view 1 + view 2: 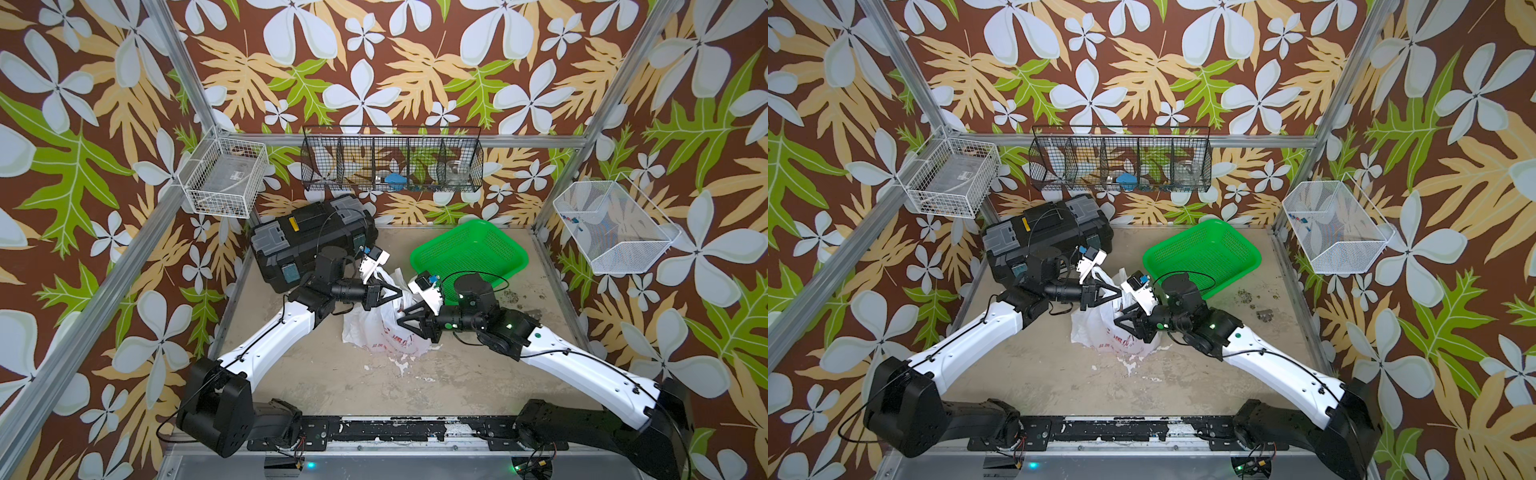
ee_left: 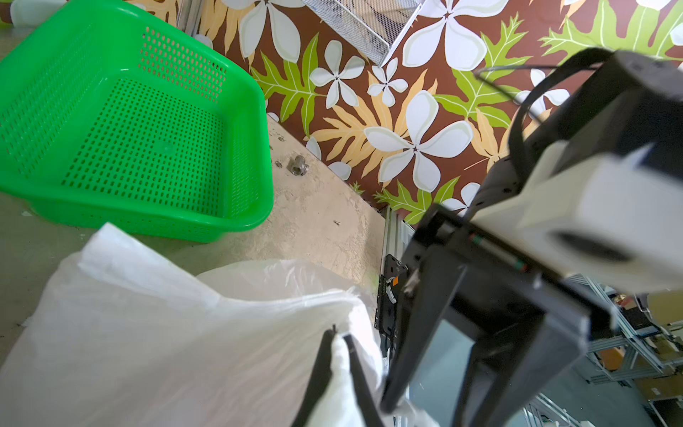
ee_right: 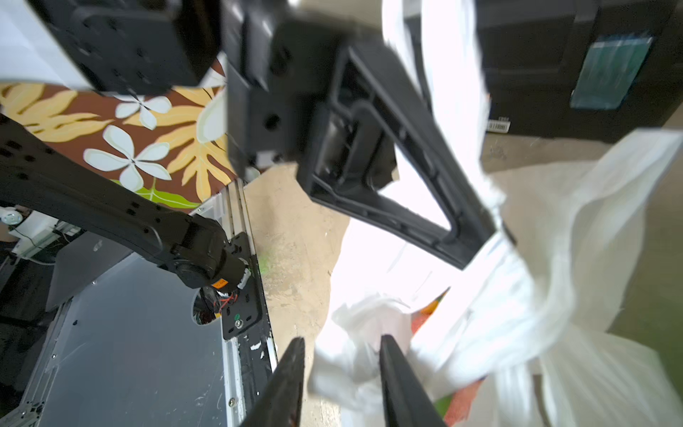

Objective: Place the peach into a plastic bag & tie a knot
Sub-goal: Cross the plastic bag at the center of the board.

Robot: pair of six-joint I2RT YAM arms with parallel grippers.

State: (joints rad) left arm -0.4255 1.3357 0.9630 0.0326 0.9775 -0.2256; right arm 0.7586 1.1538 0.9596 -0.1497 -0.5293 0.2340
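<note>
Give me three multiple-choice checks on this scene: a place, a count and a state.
1. Where does the green basket stand?
A. On the table, behind the bag.
B. Hung on the wall.
C. Upside down over the bag.
2. How many wire baskets hang above the table?
A. One.
B. Five.
C. Three.
3. What is the left pincer doing?
A. Wide open over the basket.
B. Shut on a strip of the bag.
C. Wide open, lying on the table.
Key: 1 A, it sits on the table past the bag in both top views; 2 C, two white at the sides, one black between; 3 B, the left wrist view shows its fingers pinching white plastic.
</note>
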